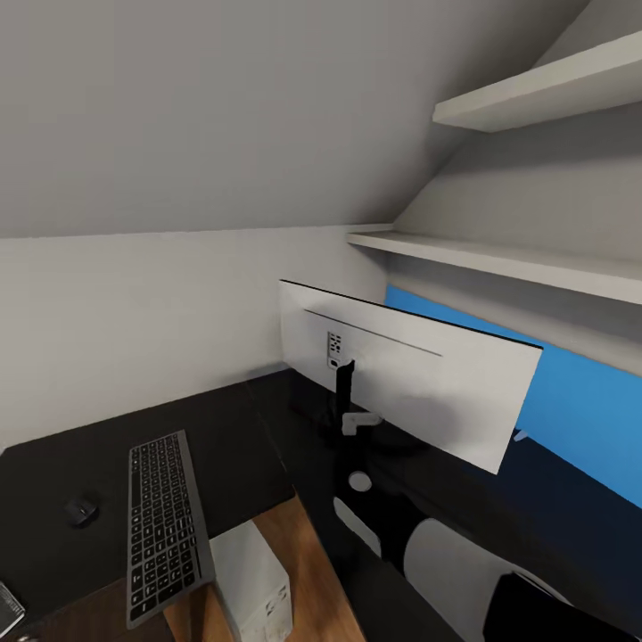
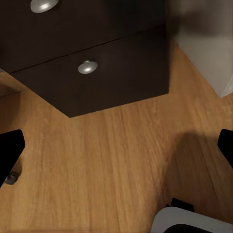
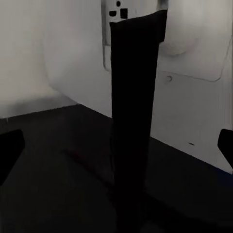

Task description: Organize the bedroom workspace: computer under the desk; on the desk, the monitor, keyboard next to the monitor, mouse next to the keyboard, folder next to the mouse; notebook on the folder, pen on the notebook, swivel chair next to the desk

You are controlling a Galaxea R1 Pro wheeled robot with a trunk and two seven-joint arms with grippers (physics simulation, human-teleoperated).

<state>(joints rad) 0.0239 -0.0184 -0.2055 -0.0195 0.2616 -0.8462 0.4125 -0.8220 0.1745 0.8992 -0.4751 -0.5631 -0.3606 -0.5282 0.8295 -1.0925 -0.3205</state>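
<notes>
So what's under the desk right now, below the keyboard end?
A white computer tower stands on the wood floor below the desk edge, near the overhanging keyboard. The desktop covers everything further back underneath.

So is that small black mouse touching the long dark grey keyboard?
Apart. In the head view, bare black desk separates the mouse from the keyboard.
</notes>
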